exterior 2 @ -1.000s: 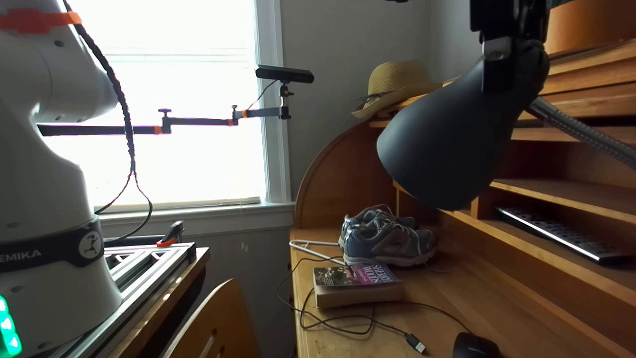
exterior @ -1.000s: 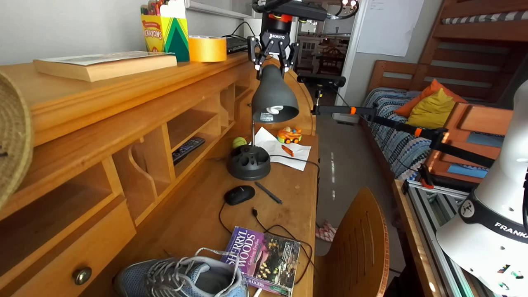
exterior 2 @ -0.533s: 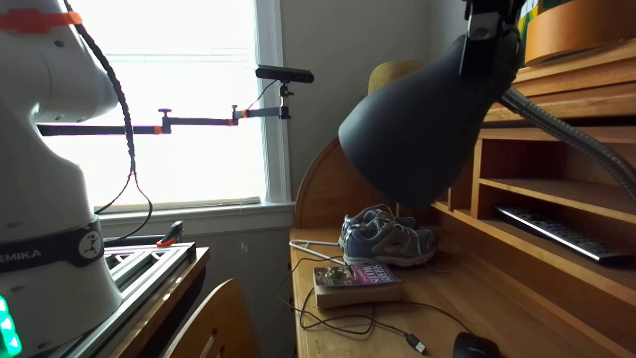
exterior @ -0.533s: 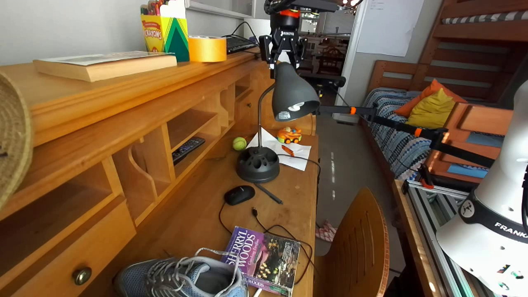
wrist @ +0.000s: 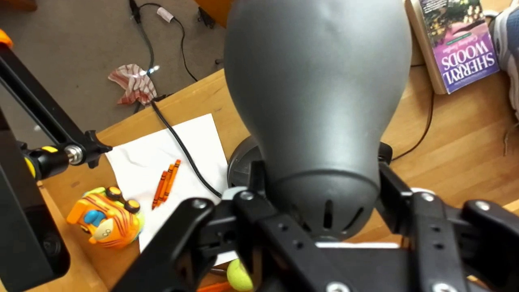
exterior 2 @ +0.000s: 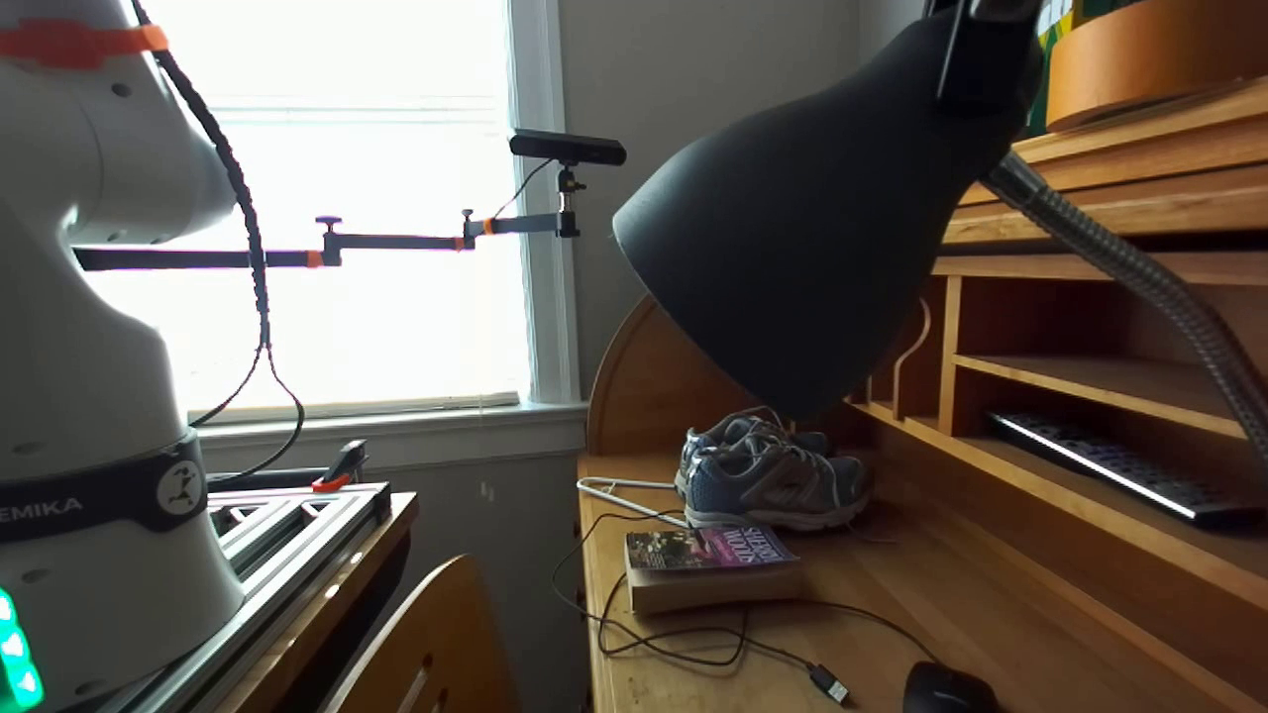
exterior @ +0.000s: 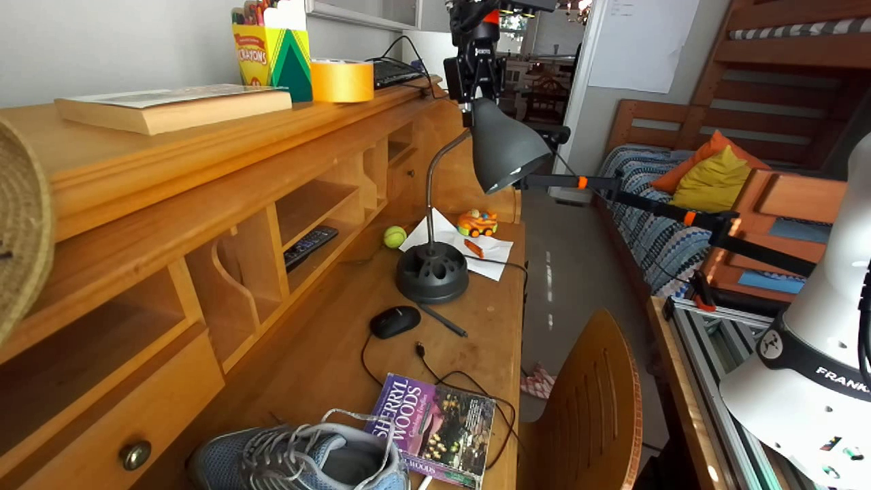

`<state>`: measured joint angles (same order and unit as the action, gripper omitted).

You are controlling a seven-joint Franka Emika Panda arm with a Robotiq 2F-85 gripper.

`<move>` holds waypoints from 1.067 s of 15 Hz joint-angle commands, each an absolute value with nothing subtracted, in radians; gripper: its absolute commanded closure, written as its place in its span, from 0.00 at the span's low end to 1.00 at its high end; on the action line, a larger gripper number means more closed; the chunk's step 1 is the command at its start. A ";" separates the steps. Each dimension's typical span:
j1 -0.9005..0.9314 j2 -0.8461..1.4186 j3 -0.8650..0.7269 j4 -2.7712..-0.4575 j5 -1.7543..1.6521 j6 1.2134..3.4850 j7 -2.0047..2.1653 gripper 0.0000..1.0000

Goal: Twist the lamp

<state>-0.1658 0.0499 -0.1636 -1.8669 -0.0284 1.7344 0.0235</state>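
Observation:
The lamp has a dark grey cone-shaped shade, a thin bent arm and a round black base standing on the desk. The shade also shows large in an exterior view and fills the upper middle of the wrist view. My gripper is shut around the narrow rear end of the shade, one finger on each side. In an exterior view the gripper is above the desk, and the shade opens down and to the right. In the wrist view the shade hides most of the base.
A black mouse, a pen, a cable and a purple book lie in front of the base. A toy car, paper and a tennis ball are behind it. A camera arm reaches close to the shade.
The gripper has moved with the shade, rightward in an exterior view, and the shade has turned to face further right. The lamp's base has shifted slightly right.

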 commanded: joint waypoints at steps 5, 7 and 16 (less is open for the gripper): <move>-0.174 0.068 -0.165 -1.859 -0.068 1.758 -0.183 0.59; -0.177 0.071 -0.167 -1.854 -0.083 1.745 -0.203 0.09; -0.177 0.027 -0.167 -1.863 -0.079 1.724 -0.187 0.00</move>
